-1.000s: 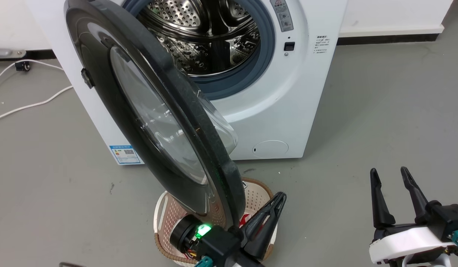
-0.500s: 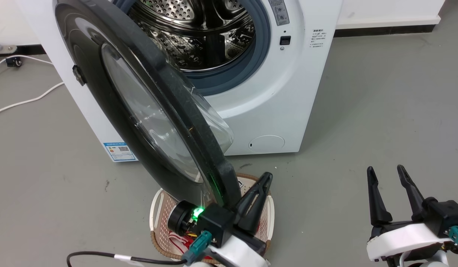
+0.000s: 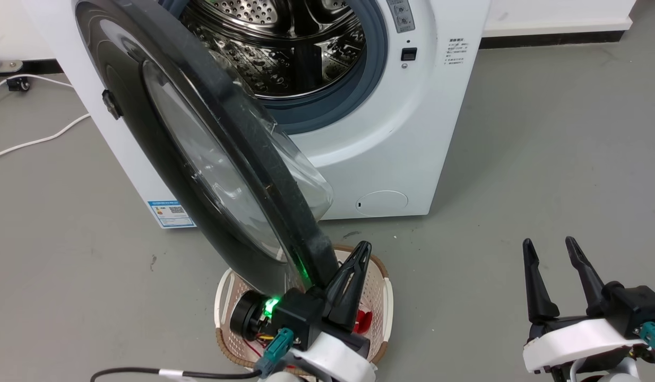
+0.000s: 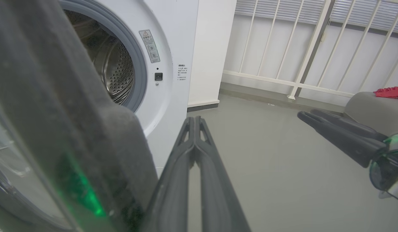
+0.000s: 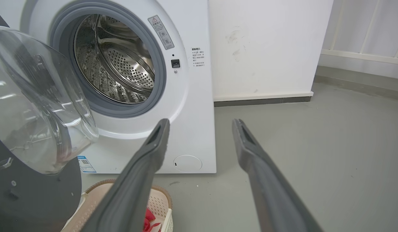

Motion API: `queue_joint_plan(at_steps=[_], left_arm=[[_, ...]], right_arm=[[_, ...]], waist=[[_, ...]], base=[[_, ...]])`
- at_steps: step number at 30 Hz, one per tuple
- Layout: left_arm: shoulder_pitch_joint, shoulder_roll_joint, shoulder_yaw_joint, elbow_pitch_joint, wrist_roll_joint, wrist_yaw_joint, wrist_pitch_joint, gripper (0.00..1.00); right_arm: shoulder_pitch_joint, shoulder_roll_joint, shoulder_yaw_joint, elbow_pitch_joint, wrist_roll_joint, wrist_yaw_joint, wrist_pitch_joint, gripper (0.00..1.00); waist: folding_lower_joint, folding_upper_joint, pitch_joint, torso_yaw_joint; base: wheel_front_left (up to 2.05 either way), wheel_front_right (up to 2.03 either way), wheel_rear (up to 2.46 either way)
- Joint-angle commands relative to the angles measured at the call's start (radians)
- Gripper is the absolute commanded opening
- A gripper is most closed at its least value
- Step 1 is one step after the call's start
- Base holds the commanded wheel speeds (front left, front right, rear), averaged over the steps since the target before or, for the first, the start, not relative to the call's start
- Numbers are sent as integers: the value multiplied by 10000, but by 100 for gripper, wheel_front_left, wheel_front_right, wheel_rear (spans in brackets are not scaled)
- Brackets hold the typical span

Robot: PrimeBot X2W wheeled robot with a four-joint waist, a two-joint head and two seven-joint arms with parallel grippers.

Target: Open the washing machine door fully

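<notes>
We note the washing machine door (image 3: 200,159) partway open, 11 o'clock toward centre. Left gripper (image 3: 361,248) at 6 o'clock, fingers pressed together, just beside its rim; right gripper (image 3: 549,243) spread, 4 o'clock.

Grey sticker (image 5: 161,32) on the washing machine (image 5: 195,129) shows a warning triangle; lettering unreadable.

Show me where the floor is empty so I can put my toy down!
Widest bare floor: right of the washing machine, running down to the right gripper. Another bare patch lies left of the washing machine door, between the white cable and the blue label. Crowded: under the door's low edge, where the basket and left gripper sit.
</notes>
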Motion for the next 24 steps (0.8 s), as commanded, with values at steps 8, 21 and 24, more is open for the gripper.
queue_joint_plan(at_steps=[8, 21, 24], left_arm=[[936, 483, 378, -583, 115, 712, -72, 0], [2455, 821, 390, -1996, 128, 1411, -90, 0], [2710, 892, 544, -2154, 69, 1590, -121, 0]], right_arm=[[-92, 31, 36, 34, 58, -6, 34, 100], [172, 28, -70, -190, 0, -6, 261, 100], [204, 28, -92, -265, -29, -6, 300, 100]], waist=[[0, 0, -77, 116], [0, 0, -171, 1137], [0, 0, -182, 1514]], base=[[0, 0, 0], [0, 0, 0], [0, 0, 0]])
